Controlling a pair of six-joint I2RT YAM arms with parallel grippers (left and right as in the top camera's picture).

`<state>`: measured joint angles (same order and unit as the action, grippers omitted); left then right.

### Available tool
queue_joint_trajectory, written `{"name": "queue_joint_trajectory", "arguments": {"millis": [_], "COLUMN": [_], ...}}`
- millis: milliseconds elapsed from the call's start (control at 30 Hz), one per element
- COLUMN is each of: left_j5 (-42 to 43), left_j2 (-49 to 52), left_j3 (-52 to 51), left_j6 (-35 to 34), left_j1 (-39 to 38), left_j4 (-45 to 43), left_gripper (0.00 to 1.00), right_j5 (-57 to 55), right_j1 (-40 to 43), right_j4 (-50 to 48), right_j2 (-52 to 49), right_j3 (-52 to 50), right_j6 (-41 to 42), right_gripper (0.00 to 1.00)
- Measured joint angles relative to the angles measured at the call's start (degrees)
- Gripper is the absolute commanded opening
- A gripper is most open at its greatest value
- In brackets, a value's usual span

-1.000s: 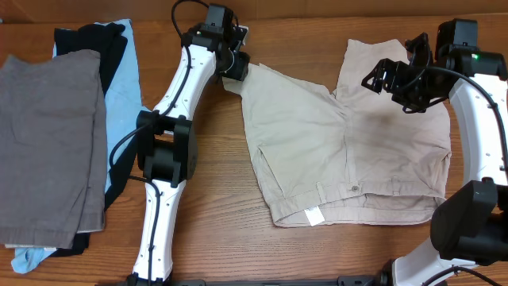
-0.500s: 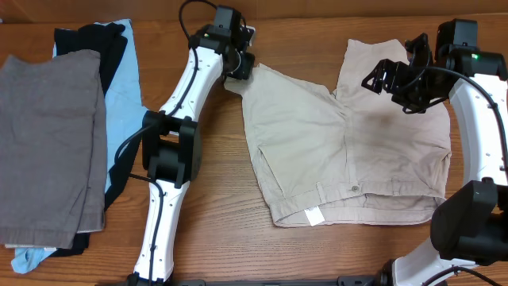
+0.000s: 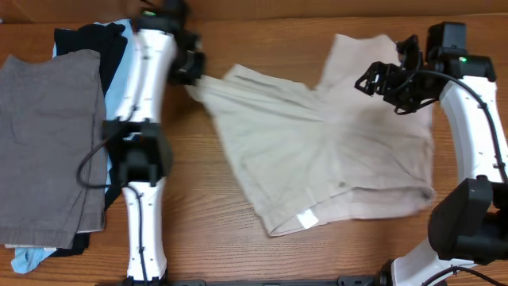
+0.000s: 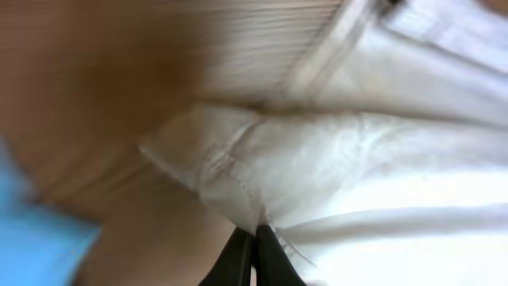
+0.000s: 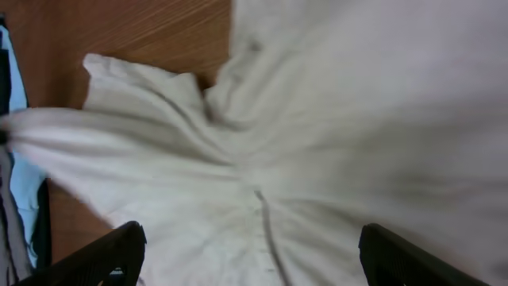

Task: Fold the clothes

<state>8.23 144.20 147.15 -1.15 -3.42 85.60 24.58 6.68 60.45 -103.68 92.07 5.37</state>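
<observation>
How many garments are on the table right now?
4: the khaki shorts spread centre-right; at the left, a grey garment on top of a black garment and a light-blue garment. More may be hidden underneath.

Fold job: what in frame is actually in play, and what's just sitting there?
In play:
- khaki shorts
- left pincer, shut on a leg hem
- right pincer, open over the other leg

Lying about, piled at left:
- grey garment
- black garment
- light-blue garment
</observation>
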Motion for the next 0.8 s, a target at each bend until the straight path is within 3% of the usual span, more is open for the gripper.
{"name": "queue_joint_trajectory", "arguments": {"millis": [200,367,467,600,800], "left_j5": [-1.6,-2.2,-2.4,-2.5,-0.6], "left_j2": [-9.5,-14.3,-14.9,-14.9,-14.9], "left_j3": [0.9,1.4,1.5,1.5,2.1], "left_j6": [0.0,0.7,1.6,2.4,3.0], "left_j1": [8.0,7.9,6.4,5.4,5.5], "left_j4": [5.6,8.4,10.5,10.5,6.4], "left_gripper": [0.04,0.04,0.22,0.68,0.78], "right_j5": [0.0,-0.3,-1.5,-2.4,-2.8], "right_j1": [-5.1,-10.6,-14.4,-18.8,-24.9], "right_j4": [0.0,4.3,5.3,2.6,-7.9], "right_j2": [0.0,0.0,0.0,0.0,0.0], "right_j3": [-1.6,-1.8,-3.0,-8.1,-21.5], "right_j6": [1.5,4.0,6.3,9.6,14.2], "right_gripper": [0.88,0.86,0.83,0.82,0.81]}}
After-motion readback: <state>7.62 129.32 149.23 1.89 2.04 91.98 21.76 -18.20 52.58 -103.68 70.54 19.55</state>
